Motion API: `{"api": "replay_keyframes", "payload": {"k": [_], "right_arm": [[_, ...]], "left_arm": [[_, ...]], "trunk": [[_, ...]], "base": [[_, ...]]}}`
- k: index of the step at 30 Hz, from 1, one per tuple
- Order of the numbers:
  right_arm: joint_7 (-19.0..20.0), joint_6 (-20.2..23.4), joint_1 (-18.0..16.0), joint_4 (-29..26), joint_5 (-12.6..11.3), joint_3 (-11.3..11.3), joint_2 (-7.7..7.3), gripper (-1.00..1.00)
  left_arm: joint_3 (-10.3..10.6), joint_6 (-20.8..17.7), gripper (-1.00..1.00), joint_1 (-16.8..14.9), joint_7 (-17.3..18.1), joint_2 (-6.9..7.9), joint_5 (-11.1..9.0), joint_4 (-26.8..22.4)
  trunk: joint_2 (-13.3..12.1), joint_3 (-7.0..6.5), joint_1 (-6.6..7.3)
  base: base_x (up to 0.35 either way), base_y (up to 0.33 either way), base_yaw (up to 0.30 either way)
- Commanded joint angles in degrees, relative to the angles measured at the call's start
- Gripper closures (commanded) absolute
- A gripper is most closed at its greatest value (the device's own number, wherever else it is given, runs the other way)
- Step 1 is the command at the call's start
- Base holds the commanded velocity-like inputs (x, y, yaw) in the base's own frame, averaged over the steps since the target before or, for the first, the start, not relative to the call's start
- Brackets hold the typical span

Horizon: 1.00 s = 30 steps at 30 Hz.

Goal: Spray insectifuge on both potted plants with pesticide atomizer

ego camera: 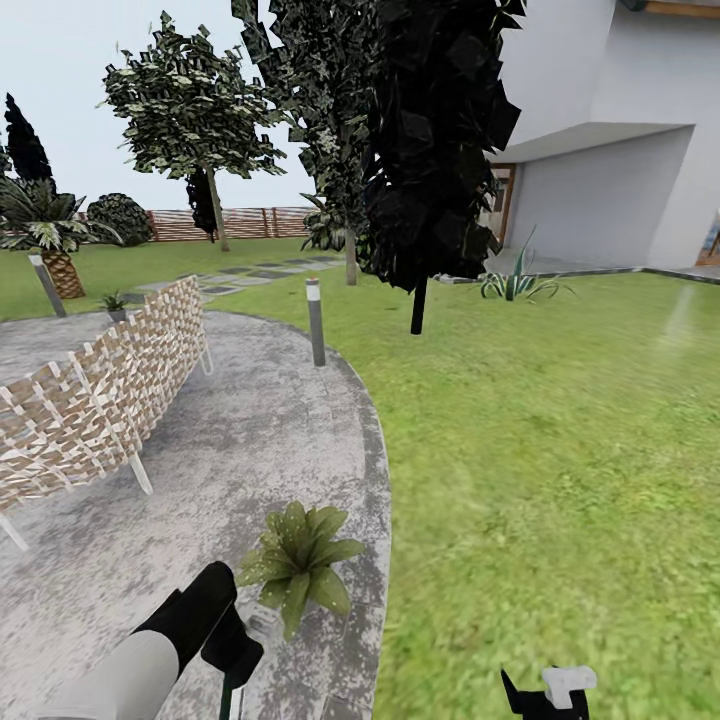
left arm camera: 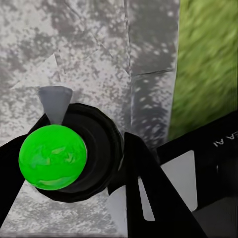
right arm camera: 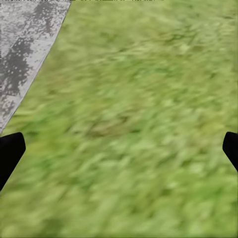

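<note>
Where the lawn (ego camera: pixel 560 450) meets the round stone patio (ego camera: pixel 230 440), a woven lounge chair (ego camera: pixel 100 400) stands toward the patio's far left and a grey bollard (ego camera: pixel 316 322) at its far edge. One potted plant (ego camera: pixel 297 560) sits at the patio's near right edge; the second (ego camera: pixel 113 303) is far back, beyond the chair. The left tool (ego camera: pixel 235 650) grips the pesticide atomizer (left arm camera: pixel 53 156), whose thin stem hangs downward from it just short of the near plant, so the left arm is plainly the closer one. The right tool (ego camera: pixel 550 695) hangs over grass with its fingers (right arm camera: pixel 10 153) spread wide, empty.
</note>
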<state>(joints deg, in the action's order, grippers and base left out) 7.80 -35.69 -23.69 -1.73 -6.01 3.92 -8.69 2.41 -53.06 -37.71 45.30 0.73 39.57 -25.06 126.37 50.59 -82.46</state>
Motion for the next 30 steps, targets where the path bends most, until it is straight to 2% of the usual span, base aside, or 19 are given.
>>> {"api": "replay_keyframes", "payload": {"k": [1, 4, 6, 13, 22, 30], "right_arm": [[0.29, -0.17, -0.04, 0.06, -0.6, 0.38, 0.12, -1.0], [0.22, -0.18, -0.04, 0.06, -0.66, 0.31, 0.08, -1.0], [0.21, -0.17, -0.04, 0.06, -0.67, 0.25, 0.02, -1.0], [0.16, -0.25, -0.04, 0.06, -0.67, 0.21, -0.09, -1.0], [0.11, -0.26, -0.04, 0.06, -0.67, 0.21, -0.17, -1.0], [0.11, -0.26, -0.04, 0.06, -0.67, 0.21, -0.36, -1.0]], "left_arm": [[-0.61, -0.19, 1.0, 0.26, 0.55, 0.36, 0.34, -0.08], [-2.28, -0.2, 1.0, 0.47, 0.58, 0.59, 0.25, 0.1], [-2.57, -0.2, 1.0, 0.51, 0.58, 0.57, 0.19, 0.08], [-2.5, -0.29, 1.0, 0.45, 0.51, -0.07, 0.33, -0.15], [-2.71, -0.46, 1.0, -0.11, 0.49, -0.11, 0.28, 0.02], [-2.88, -0.42, 1.0, 0.3, 0.57, -0.2, 0.08, 0.8]], "trunk": [[0.02, 0.06, 0.01], [0.02, 0.06, 0.01], [0.02, 0.06, 0.01], [0.02, 0.06, 0.01], [0.02, 0.06, 0.01], [0.02, 0.06, 0.01]], "base": [[0.0, 0.0, 0.0], [0.0, 0.0, 0.0], [0.0, 0.0, 0.0], [0.0, 0.0, 0.191], [0.047, -0.011, 0.277], [0.117, -0.215, 0.068]]}}
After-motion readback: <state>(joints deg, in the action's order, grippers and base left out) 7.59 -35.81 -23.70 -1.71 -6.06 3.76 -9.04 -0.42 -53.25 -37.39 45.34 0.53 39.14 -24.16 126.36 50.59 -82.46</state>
